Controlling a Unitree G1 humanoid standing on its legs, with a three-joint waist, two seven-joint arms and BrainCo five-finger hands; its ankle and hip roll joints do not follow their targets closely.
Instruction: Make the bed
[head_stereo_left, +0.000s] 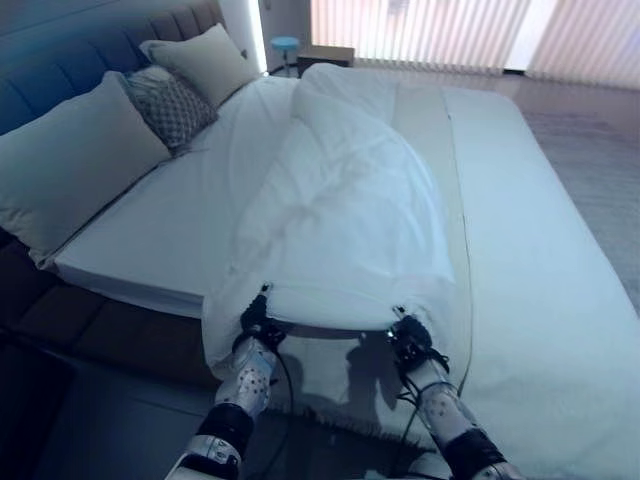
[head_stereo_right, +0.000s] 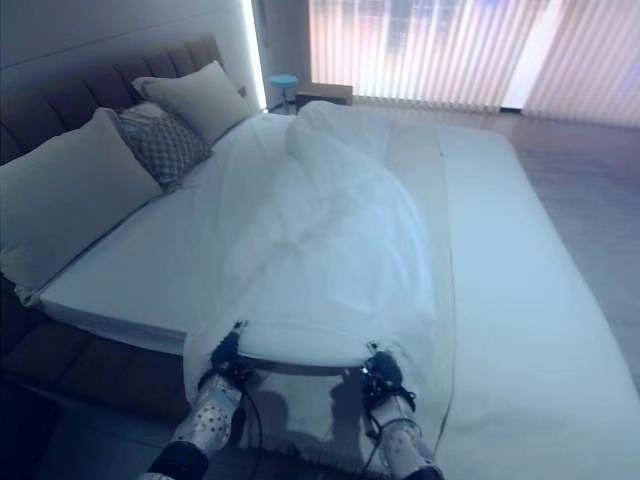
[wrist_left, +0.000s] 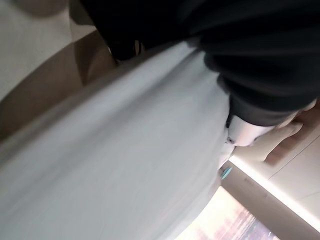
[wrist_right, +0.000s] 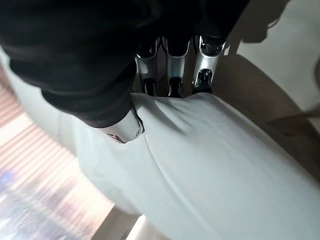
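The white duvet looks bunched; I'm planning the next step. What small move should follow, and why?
Probably draw both hands toward the pillows: the left hand and right hand pinch the white duvet edge, which lies heaped mid-bed.

The duvet (head_stereo_left: 340, 220) lay bunched down the middle of the bed (head_stereo_left: 540, 300), forming a high ridge between its two sides. To the ridge's left, bare sheet (head_stereo_left: 160, 235) gave open passage up to the pillows (head_stereo_left: 75, 165), which blocked the headboard (head_stereo_left: 60, 50) side. To its right, the flat cover ran unobstructed to the far edge. Both hands (head_stereo_left: 258, 325) (head_stereo_left: 408, 333) were at the duvet's near edge, fingers curled round it.
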